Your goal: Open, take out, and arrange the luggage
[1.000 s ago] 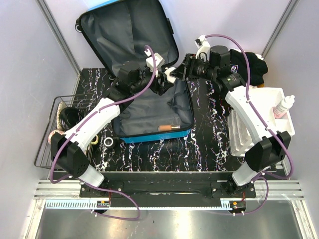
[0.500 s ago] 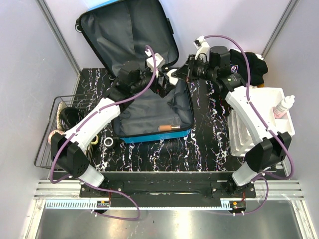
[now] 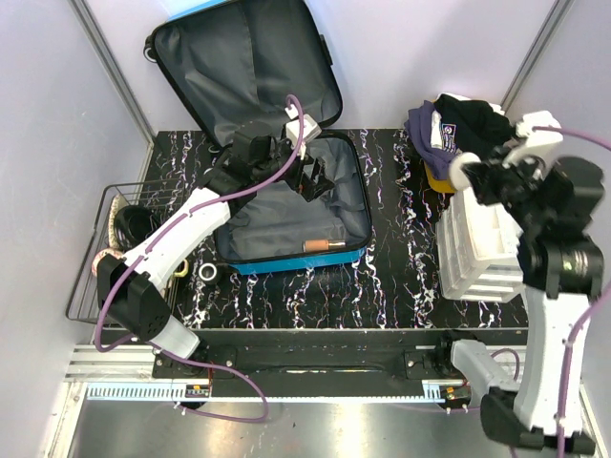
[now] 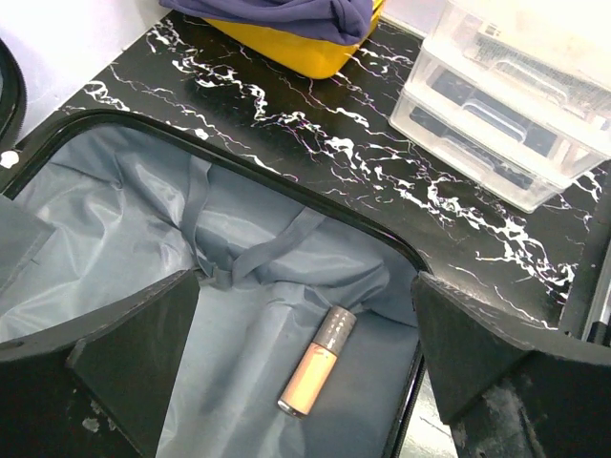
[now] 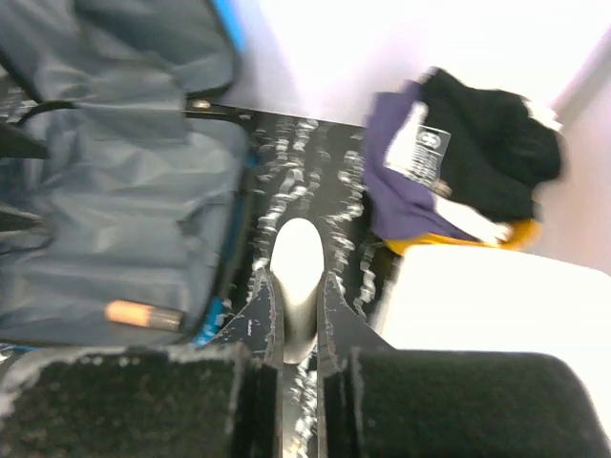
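The luggage (image 3: 286, 224) lies open at upper centre of the top view, its lid upright behind it. A tube (image 3: 318, 245) lies inside, near the lower edge. A wire basket (image 3: 119, 188) sits at left. A drawer unit (image 3: 477, 253) sits at right, with a clothes pile (image 3: 458, 124) behind it.

Your left arm (image 3: 181, 234) and right arm (image 3: 549, 363) wear white shells over black joints, and a purple cable (image 3: 98, 305) loops along each. Your black pincer fingers (image 4: 124, 367) look scuffed and flecked white.
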Robot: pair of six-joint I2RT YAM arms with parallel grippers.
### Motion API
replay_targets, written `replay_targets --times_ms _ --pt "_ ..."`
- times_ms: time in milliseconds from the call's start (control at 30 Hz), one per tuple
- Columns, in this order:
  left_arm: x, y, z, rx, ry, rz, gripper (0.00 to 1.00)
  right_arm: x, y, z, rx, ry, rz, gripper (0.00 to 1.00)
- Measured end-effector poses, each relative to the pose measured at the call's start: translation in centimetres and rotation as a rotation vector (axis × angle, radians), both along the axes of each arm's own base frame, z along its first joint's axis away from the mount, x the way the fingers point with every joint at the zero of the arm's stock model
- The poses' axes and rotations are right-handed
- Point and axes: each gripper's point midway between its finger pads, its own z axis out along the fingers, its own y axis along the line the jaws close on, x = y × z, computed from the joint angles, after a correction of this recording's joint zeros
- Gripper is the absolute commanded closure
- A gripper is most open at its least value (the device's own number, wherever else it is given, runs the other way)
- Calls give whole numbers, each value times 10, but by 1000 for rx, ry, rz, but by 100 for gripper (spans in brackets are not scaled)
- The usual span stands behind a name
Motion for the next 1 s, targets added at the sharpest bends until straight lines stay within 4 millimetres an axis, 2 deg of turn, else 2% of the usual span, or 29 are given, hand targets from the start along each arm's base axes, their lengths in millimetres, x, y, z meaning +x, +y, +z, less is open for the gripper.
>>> replay_targets --times_ms 100,200,300,367,533,700,833,1000 --pt "-4 -3 0 -6 8 -24 1 -33 -31 -2 -59 -13 -118 100" --pt "-9 -6 1 -16 20 -46 1 -58 -55 -14 -120 22 -226 100" --pt "-13 -9 1 -27 33 -57 1 -67 -69 -28 -168 83 -286 100" --pt "-14 -11 0 -34 38 -64 1 -68 -78 -40 -204 124 -313 100" --pt "-23 -12 -17 -30 80 -89 1 -60 -91 -85 -246 280 -325 100" --pt "-31 -11 -25 -37 113 -100 1 -36 -99 -101 -268 349 -306 100" --pt "-44 -10 -23 -51 126 -132 1 -31 -101 -99 -309 340 -287 100" --pt "-52 -12 -20 -68 136 -170 1 -20 -112 -83 -346 298 -308 100"
